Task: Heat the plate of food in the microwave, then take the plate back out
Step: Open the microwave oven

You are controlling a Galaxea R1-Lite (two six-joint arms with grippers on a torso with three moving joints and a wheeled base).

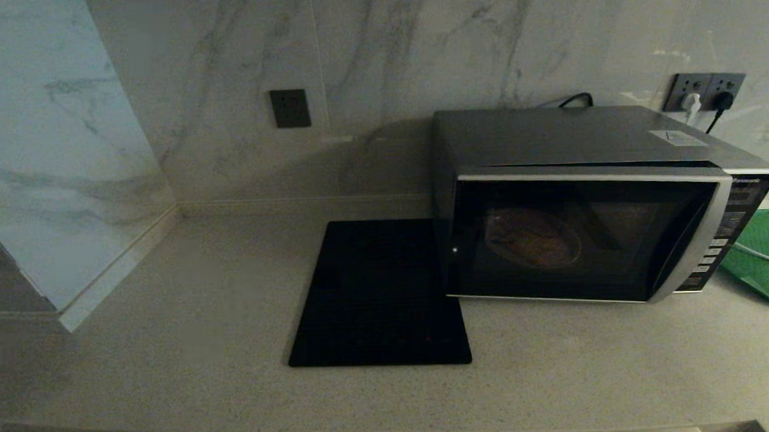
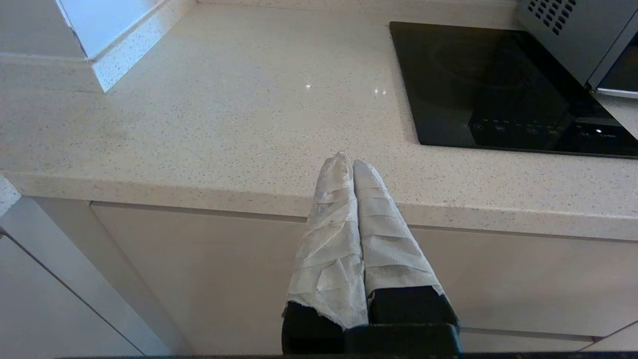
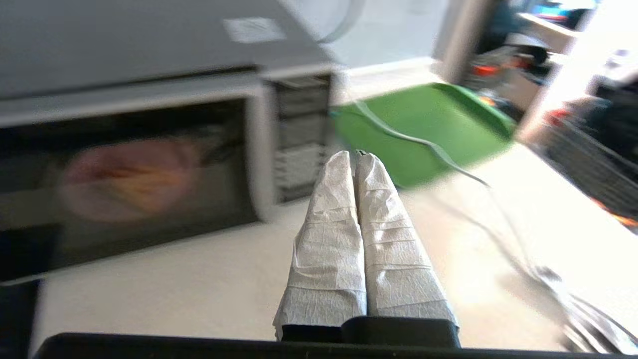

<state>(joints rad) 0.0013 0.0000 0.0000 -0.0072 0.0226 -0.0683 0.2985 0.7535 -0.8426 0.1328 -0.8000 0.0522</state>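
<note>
We see the plate (image 1: 532,237) behind the microwave (image 1: 586,233) door – nearer our right end effector (image 3: 356,155), closed and empty like the left end effector (image 2: 347,160).

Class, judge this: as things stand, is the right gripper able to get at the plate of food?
Probably not yet. The plate of food sits inside the microwave behind its slightly ajar glass door, and the right gripper, shut, is out in front of it; the door must open wider first.

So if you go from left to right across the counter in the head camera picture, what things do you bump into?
Black mat → microwave, door slightly ajar, with the plate of food inside → green tray.
</note>
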